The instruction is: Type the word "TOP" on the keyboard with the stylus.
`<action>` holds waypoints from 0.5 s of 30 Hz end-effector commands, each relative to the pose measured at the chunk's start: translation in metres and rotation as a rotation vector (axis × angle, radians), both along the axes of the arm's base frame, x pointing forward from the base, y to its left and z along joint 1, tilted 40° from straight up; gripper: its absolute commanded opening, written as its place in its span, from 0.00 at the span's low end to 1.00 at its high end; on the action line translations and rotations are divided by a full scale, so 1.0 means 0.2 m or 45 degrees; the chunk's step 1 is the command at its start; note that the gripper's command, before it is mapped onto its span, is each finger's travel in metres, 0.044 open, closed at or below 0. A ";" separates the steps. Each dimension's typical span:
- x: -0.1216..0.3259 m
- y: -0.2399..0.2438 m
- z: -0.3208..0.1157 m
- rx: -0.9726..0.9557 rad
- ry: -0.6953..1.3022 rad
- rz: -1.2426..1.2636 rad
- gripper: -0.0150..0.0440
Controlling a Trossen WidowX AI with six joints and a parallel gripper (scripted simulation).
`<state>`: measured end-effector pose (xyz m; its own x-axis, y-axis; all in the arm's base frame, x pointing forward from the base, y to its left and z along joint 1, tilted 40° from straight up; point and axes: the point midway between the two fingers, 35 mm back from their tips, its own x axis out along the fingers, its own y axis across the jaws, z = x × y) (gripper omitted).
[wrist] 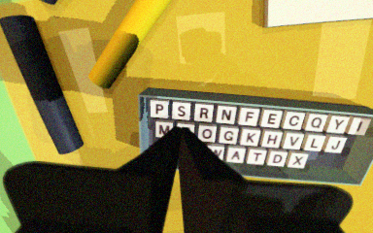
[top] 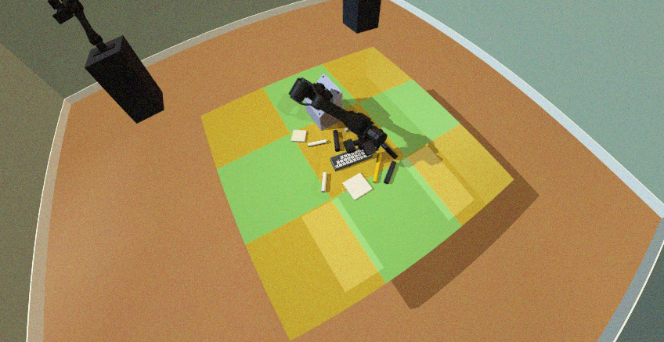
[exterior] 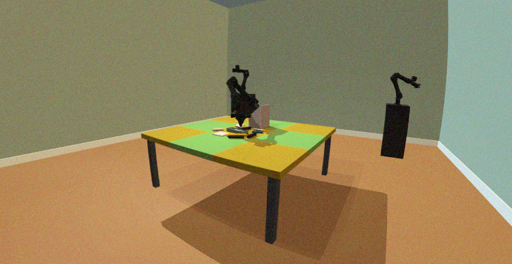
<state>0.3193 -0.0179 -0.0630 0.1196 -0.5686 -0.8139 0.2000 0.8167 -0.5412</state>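
The grey keyboard lies flat with white letter keys. In the wrist view, the P key, O key and T key are visible. My gripper is shut and empty, its tips pointing down over the keyboard's left part and covering some keys there. A yellow stick and a blue stick lie on the desk, outside the fingers. I cannot tell which of the sticks is the stylus.
A dark cylinder lies beside the keyboard; another is beyond the yellow stick and a third near the base. White cylinders, a white pad and a smaller pad lie around.
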 end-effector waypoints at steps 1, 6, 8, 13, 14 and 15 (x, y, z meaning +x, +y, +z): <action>-0.08 -0.03 -0.10 -0.121 0.123 -0.005 0.25; -0.08 -0.03 -0.10 -0.121 0.123 -0.005 0.25; -0.08 -0.03 -0.10 -0.121 0.123 -0.005 0.25; -0.08 -0.10 -0.04 -0.119 0.123 -0.005 0.25; -0.09 -0.15 0.00 -0.120 0.124 -0.005 0.25; -0.10 -0.21 0.05 -0.121 0.124 -0.005 0.25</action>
